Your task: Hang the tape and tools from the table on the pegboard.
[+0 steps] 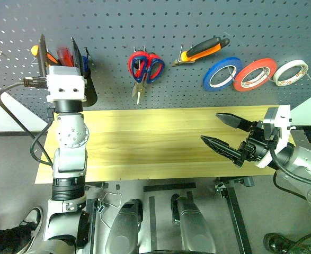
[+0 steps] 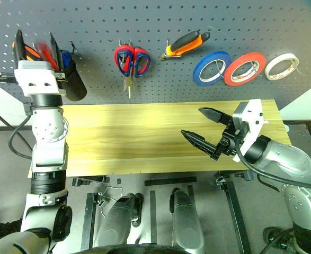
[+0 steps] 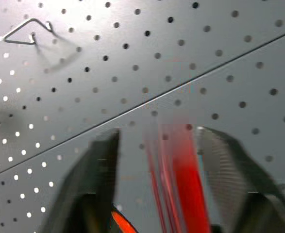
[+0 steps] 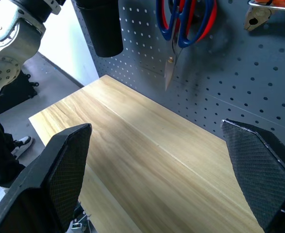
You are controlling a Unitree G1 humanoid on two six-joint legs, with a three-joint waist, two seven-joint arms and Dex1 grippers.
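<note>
The left pincer (image 1: 59,53) is raised against the pegboard (image 1: 160,21), at the mouth of the black cup (image 1: 89,87) that hangs on the board's left part. Its two fingers (image 3: 96,170) stand apart, and the red-handled screwdriver (image 3: 186,187) sits in the gap between them, streaked by motion. The screwdriver lies close to one finger, but whether that finger presses on it I cannot tell, so the grip on it is unsure. An orange handle (image 1: 36,51) and a blue one (image 2: 65,57) also stand at the cup.

The right pincer (image 1: 227,132) hangs over the right end of the tabletop (image 1: 144,143), pointing roughly level toward the left. Its fingers are spread wide, with nothing between them and nothing touching them.

On the pegboard, the scissors (image 1: 144,69) hang in the middle on hooks, with red loops and blue loops overlapping and the steel blades pointing down. Just to their right the pliers (image 1: 203,50) hang tilted, orange-and-black handles up to the right and dark jaws to the lower left. Farther right three tape rolls hang in a row, each overlapping the next: a blue ring (image 1: 221,74), the red tape (image 1: 255,74), then a white ring (image 1: 290,72). An unused wire hook (image 3: 28,31) sticks out of the board near the left pincer. The tabletop has a light yellow wood grain.
</note>
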